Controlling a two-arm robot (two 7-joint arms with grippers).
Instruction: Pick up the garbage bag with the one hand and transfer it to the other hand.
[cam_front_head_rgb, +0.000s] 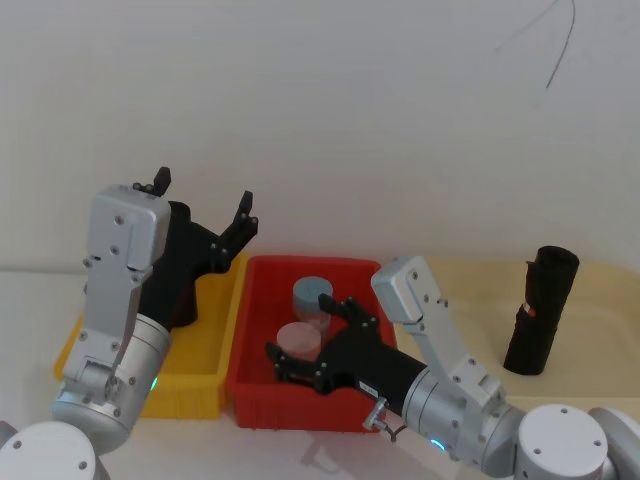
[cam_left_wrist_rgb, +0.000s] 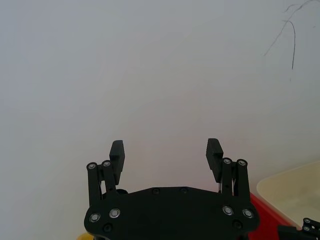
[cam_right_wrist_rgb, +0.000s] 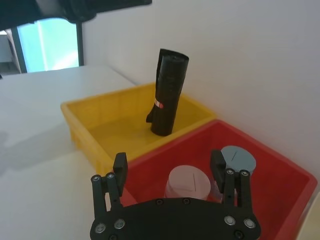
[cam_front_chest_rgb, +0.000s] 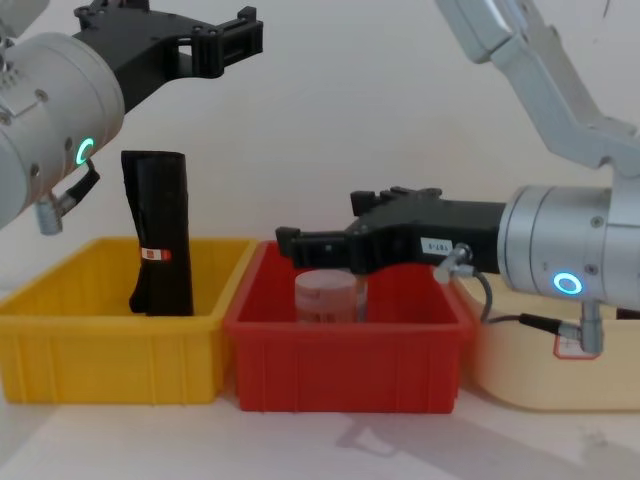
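Note:
A tall black rolled garbage bag (cam_front_chest_rgb: 160, 225) with a white-and-red label band stands upright in the yellow bin (cam_front_chest_rgb: 100, 335), also seen in the right wrist view (cam_right_wrist_rgb: 167, 95). A second black garbage bag roll (cam_front_head_rgb: 541, 312) stands in the cream tray (cam_front_head_rgb: 595, 290) at the right. My left gripper (cam_front_head_rgb: 203, 198) is raised above the yellow bin, higher than the roll, open and holding nothing (cam_left_wrist_rgb: 165, 150). My right gripper (cam_front_head_rgb: 300, 330) hangs open over the red bin (cam_front_head_rgb: 300, 266), just above the jars, with nothing between its fingers (cam_right_wrist_rgb: 168, 162).
In the red bin (cam_front_chest_rgb: 340, 355) stand a pink-lidded jar (cam_front_head_rgb: 298, 340) and a blue-lidded jar (cam_front_head_rgb: 312, 294). The three bins sit side by side on a white table against a white wall. Bare table lies in front of the bins.

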